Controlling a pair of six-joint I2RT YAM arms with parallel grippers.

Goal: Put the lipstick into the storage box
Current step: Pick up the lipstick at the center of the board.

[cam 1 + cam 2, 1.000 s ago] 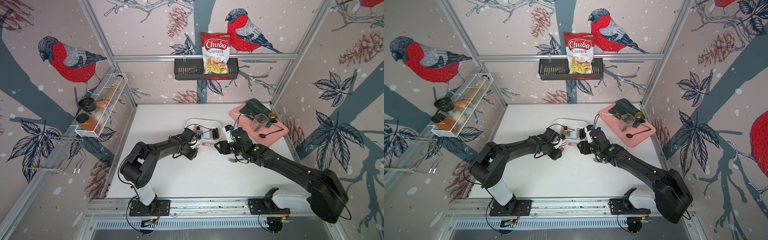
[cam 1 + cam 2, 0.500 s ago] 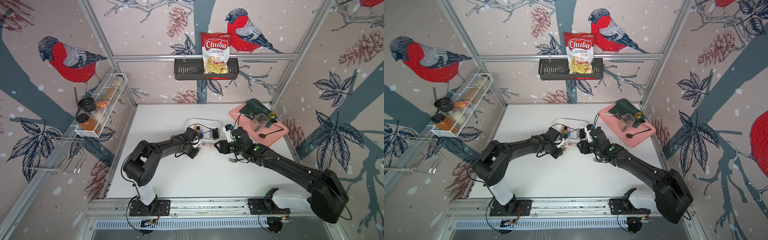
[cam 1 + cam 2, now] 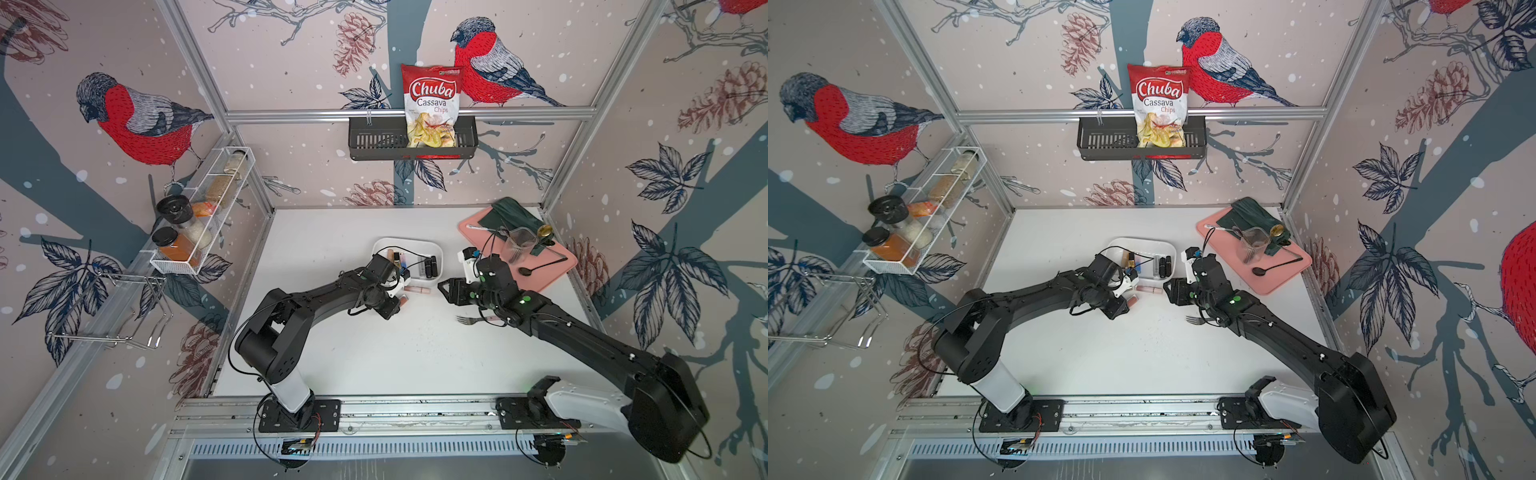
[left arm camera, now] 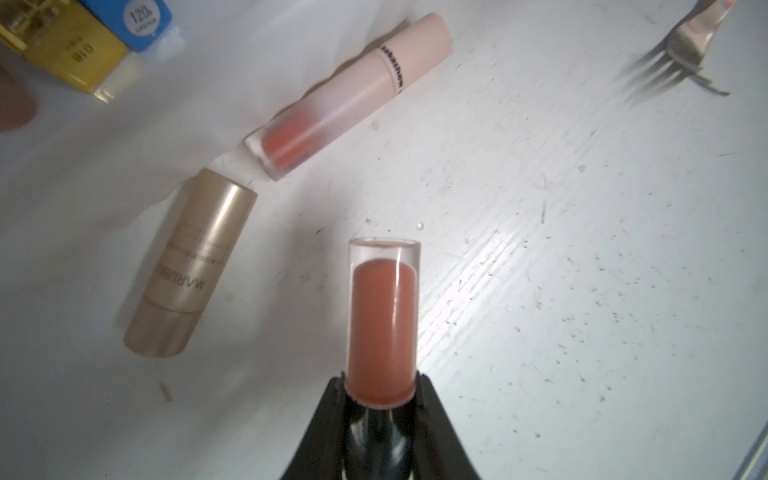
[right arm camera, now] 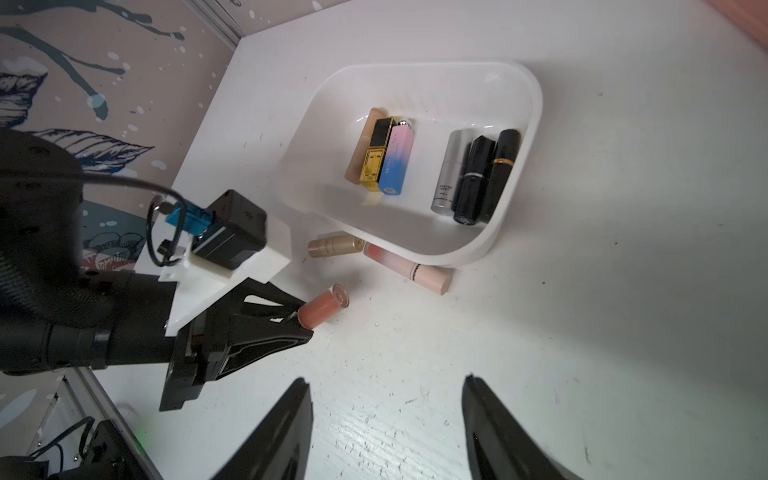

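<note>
Coral wax in a clear sleeve: that is the coral lipstick (image 4: 382, 324) my left jaws are clamped on. They pinch its dark base end, so nearly all of its length sticks out ahead of them, low over the worktop (image 3: 374, 353) (whether it has cleared the surface I cannot tell).

The storage box (image 5: 536, 104) lies beyond the tube's free end, farther from my bases than the left jaws and a little toward my right arm. The tube's long axis points slantwise at the box's near wall. Between tube and wall lie two loose ones, a gold tube (image 4: 187, 266) and a pale pink tube (image 4: 353, 87), both just beside that wall. As I judge it, the coming move is a handover: the tube goes to my right jaws, which close on it before the left ones open.

My right jaws stand well apart with nothing between them, near the box's end on my right side. Both arms are close to the box, and the left has the tube, but the carry into the box is the right arm's job.

Counting: nine lipsticks in all. Six lipsticks (image 5: 395, 162) lie in the box in two threes, two lie on the worktop, and one is in my grip. One box, one fork (image 3: 467, 320).
</note>
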